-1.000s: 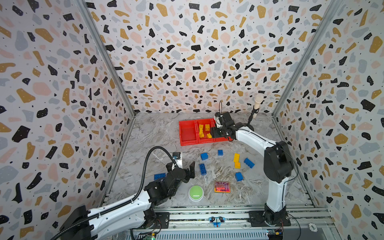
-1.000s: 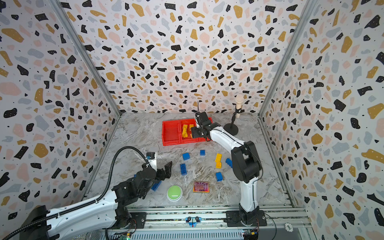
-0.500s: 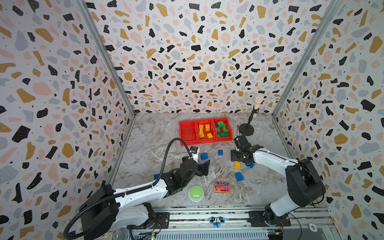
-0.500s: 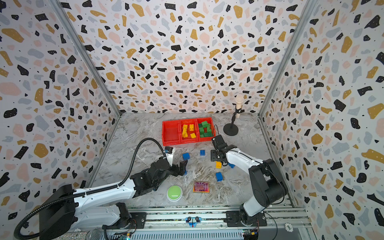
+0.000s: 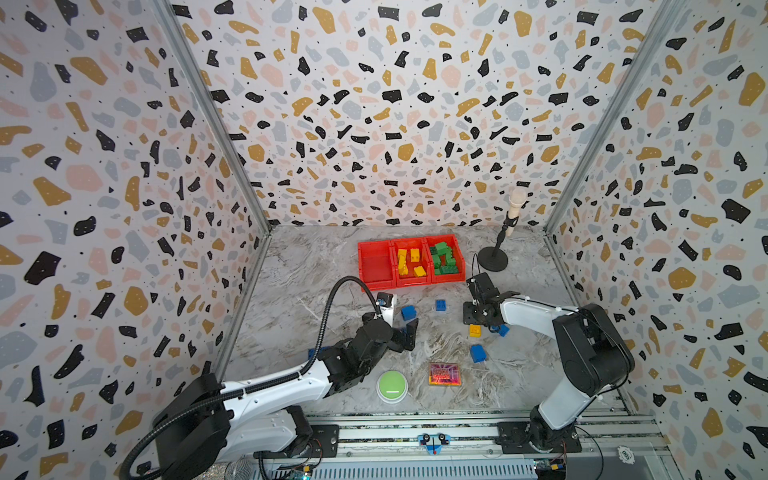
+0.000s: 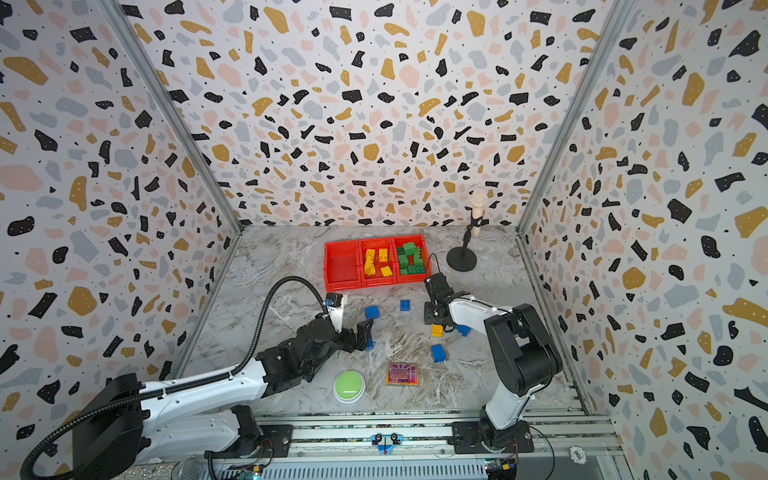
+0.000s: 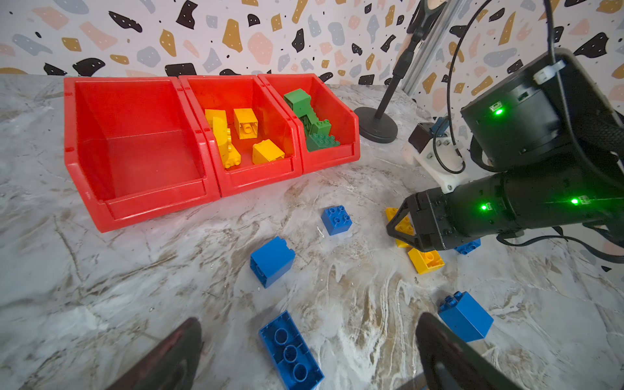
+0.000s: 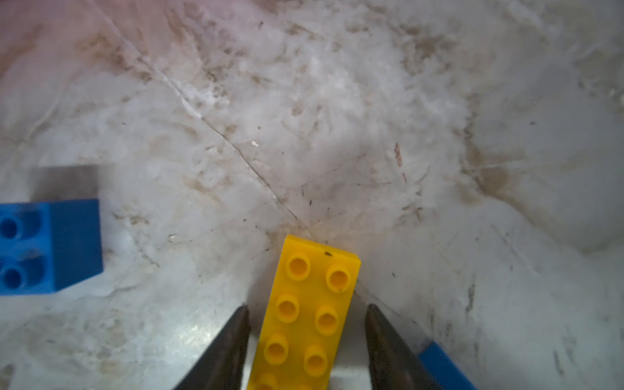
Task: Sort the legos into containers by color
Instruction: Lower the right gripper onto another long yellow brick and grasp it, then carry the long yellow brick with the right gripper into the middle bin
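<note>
right gripper (image 8: 307,306) straddles yellow oblong brick (image 8: 317,280) flat on the table (image 8: 337,135), slim gaps both sides, not gripping yet; set for a side pinch. left gripper (image 7: 309,322) gapes, empty, near upturned blue oblong brick (image 7: 290,351). containers (image 7: 162,206) side by side, touching.

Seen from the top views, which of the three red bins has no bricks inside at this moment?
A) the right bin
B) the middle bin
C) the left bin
C: in both top views the left bin shows only its bare red floor, while yellow bricks lie in the middle bin and green bricks in the right bin.
</note>
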Robot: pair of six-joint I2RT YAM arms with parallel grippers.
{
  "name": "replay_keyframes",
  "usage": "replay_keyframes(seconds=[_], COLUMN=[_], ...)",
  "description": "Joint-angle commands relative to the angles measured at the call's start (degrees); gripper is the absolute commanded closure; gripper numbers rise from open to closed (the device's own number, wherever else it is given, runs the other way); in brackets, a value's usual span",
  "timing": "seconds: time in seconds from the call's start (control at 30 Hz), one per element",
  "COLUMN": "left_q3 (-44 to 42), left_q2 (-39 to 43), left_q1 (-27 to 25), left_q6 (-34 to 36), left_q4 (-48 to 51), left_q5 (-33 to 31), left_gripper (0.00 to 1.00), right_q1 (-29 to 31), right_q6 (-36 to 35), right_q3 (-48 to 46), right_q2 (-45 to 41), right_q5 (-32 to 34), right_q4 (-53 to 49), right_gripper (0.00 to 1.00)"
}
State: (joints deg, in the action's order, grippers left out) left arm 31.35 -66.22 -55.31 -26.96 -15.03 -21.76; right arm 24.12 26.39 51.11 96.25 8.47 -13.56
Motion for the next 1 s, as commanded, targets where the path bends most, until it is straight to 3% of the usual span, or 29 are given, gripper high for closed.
replay_keyframes(seconds=[0.0, 0.13, 0.47, 0.97], left_q3=[-0.53, -0.72, -4.21, -8.10], left_q2=[0.58, 1.42, 9.39, 23.93], left_q1=[-0.06, -0.06, -0.06, -0.06], left_q6=[0.50, 0.42, -1.71, -8.09], left_q4=[-1.06, -0.46, 5.19, 16.13], left_q5=[-1.15, -1.37, -6.38, -14.86], left_gripper=[0.00, 0.00, 0.00, 0.00], right_q1=[0.00, 0.44, 5.39, 7.22], right_q6=[0.69, 0.64, -1.77, -8.15], right_q3=[-0.38, 0.54, 14.81, 54.46], right_q2=[0.32, 0.05, -2.39, 25.18], right_q5=[-1.59, -3.49, -4.93, -10.59], right_q4=[0.77, 1.25, -1.19, -5.33], right_gripper=[0.63, 0.73, 0.73, 0.69])
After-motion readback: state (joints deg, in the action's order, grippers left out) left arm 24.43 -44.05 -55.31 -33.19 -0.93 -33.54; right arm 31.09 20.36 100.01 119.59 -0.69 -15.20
